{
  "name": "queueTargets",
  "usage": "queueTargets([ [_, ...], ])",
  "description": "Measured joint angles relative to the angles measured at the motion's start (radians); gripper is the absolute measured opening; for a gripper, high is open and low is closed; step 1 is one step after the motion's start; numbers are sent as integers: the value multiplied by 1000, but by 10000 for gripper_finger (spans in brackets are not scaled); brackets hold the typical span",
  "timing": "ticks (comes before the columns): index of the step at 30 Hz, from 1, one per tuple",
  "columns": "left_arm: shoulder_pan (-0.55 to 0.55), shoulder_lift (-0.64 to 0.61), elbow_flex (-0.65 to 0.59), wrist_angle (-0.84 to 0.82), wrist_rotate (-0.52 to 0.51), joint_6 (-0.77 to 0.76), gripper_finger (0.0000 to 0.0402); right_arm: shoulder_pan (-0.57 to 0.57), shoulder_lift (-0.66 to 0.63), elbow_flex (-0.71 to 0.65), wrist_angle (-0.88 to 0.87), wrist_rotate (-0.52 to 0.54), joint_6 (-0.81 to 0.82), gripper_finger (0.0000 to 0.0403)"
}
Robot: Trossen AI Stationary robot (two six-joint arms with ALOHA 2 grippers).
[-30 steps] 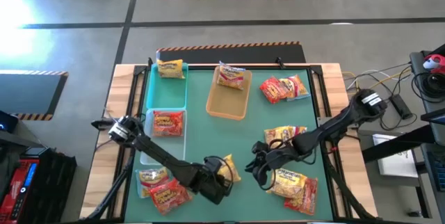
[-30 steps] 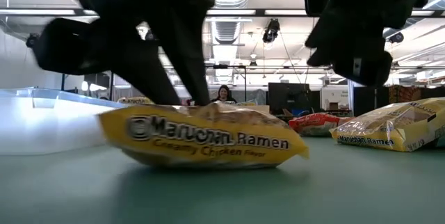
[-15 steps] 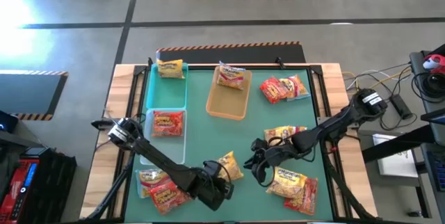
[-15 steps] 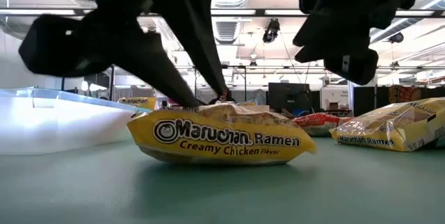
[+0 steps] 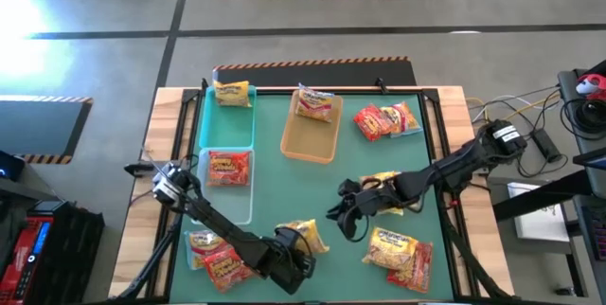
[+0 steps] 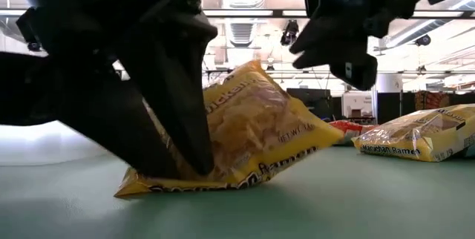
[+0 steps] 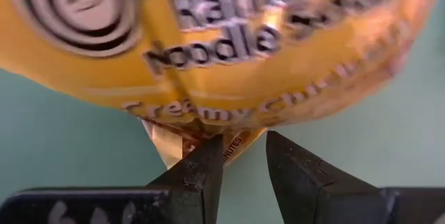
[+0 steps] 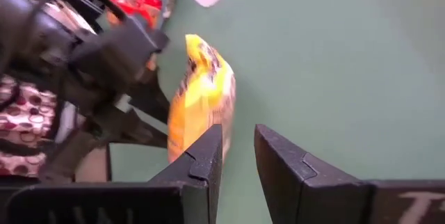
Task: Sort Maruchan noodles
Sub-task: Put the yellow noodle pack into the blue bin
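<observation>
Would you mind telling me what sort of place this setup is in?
Probably a robotics lab or workshop: hazard-striped floor markings border the green table, exposed ceiling ducts and strip lights hang overhead, and a monitor stands behind.

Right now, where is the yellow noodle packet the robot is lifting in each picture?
High view: the yellow packet is near the front edge, at the left gripper.
Low view: it fills the middle, tipped up on one edge.
Left wrist view: it spans the top, its edge pinched between the fingers.
Right wrist view: it stands on edge at centre.
Shared landmark: the green table mat.
</observation>
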Motion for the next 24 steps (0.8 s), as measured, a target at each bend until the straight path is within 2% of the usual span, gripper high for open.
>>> queueTargets([
  [7,1,4,1,-9,-1,-1,95,-48,0,0,93,-186,-30,127],
  [16,5,4,1,-27,-3,-3,95,-60,48,0,90,-208,-25,205],
  [24,18,4,1,-37,-5,-11,95,-60,121,36,93,-256,-15,230],
])
